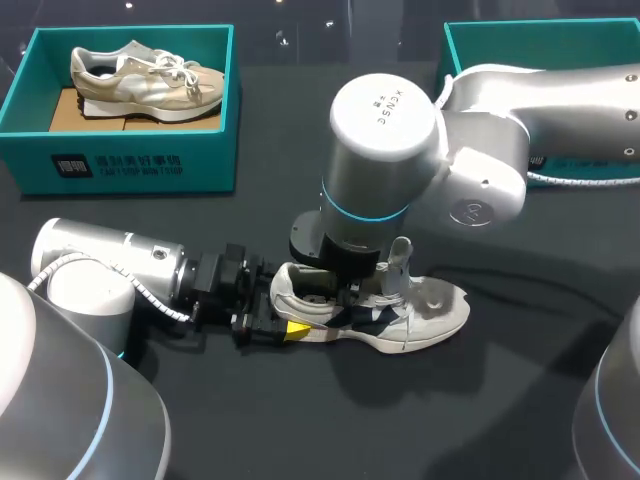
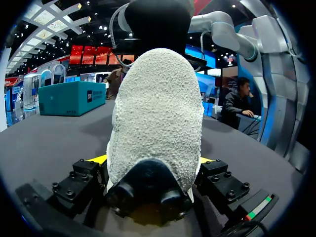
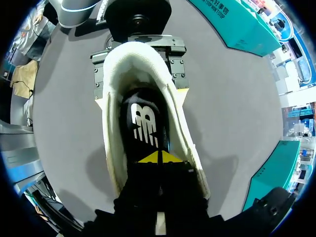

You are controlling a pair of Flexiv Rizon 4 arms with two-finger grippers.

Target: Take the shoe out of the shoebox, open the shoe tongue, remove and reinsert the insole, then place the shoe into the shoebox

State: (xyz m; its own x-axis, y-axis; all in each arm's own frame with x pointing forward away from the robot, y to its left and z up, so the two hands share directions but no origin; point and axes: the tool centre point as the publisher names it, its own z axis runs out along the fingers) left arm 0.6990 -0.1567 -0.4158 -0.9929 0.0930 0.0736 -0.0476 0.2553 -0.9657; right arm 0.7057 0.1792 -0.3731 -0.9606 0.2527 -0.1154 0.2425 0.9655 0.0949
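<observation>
A white and navy shoe [image 1: 425, 315] stands upright in the middle of the black table. My left gripper [image 1: 286, 314] comes in low from the left and is shut on the heel, one yellow tip on each side; the heel [image 2: 158, 113] fills the left wrist view. From above, my right gripper [image 3: 159, 158] reaches down inside the shoe opening, its yellow tips shut together against the black insole [image 3: 143, 118]. The tongue [image 1: 400, 262] stands pulled up. The teal shoebox [image 1: 130, 165] sits at the far left.
The shoebox holds a second, beige shoe [image 1: 150, 80] on brown cardboard. Another teal box [image 1: 540, 40] is at the far right, partly behind my right arm. A cable [image 1: 580, 182] runs along that arm.
</observation>
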